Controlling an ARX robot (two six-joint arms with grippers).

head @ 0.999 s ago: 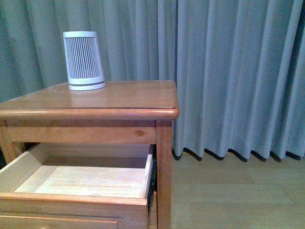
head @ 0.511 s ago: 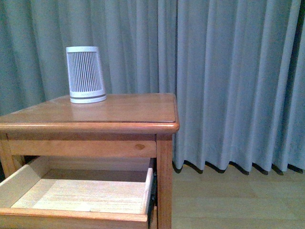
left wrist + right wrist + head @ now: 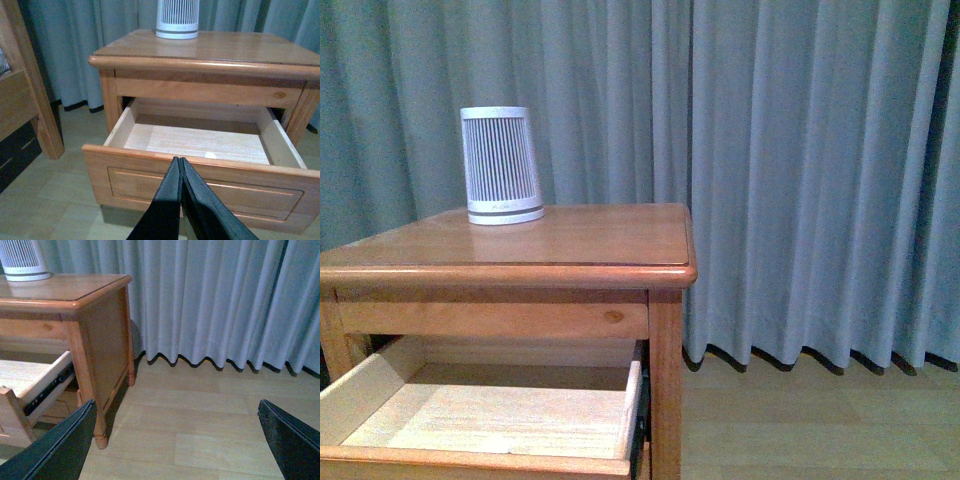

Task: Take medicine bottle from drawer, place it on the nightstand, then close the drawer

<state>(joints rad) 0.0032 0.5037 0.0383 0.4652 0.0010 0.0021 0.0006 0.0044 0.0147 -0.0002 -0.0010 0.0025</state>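
Front view, compared over the last second: the whole scene had slid downward in frame. The nightstand (image 3: 570,240) top edge sat lower than before and the drawer's front panel had nearly dropped out of the picture (camera raised or tilted up; cannot tell which). Nothing in the scene itself appeared to have moved. The drawer (image 3: 200,175) stood pulled out by about the same amount throughout, pale inside exposed. The ribbed white device (image 3: 501,165) kept its place at the back left of the top.

Right gripper (image 3: 176,405) hung beside the nightstand over bare floor, jaws spread wide, empty. Left gripper (image 3: 179,162) was pointed at the drawer front, jaws pressed together with nothing between them.

Medicine bottle (image 3: 210,155): only a small white rounded bit showed, in the left wrist view, inside the drawer just behind the front panel; not visible in the front view.

Judgement: opening done, the shift was a change of viewpoint only, and the pick had not begun. The left jaws would need to part before reaching in.
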